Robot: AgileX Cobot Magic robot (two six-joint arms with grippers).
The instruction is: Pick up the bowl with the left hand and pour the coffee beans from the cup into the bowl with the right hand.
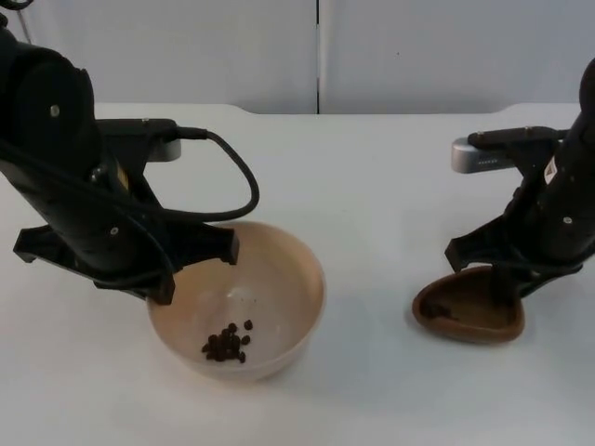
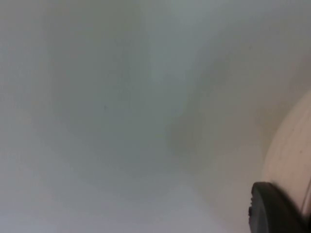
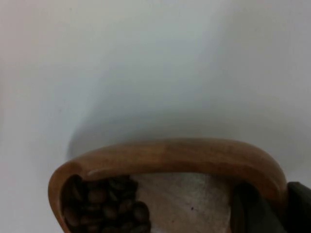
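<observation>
A beige bowl (image 1: 279, 279) sits left of centre on the white table, with a small heap of coffee beans (image 1: 228, 344) in its bottom. My left gripper (image 1: 165, 286) is at the bowl's left rim, shut on it; one black fingertip (image 2: 274, 209) lies against the bowl's outer wall (image 2: 291, 160). To the right, my right gripper (image 1: 502, 283) is shut on the far rim of a brown wooden cup (image 1: 469, 314), which is tilted low over the table. Some beans (image 3: 104, 204) remain inside the cup (image 3: 170, 155).
The white table top (image 1: 372, 204) runs between bowl and cup. The grey partition wall (image 1: 316, 51) closes off the far edge.
</observation>
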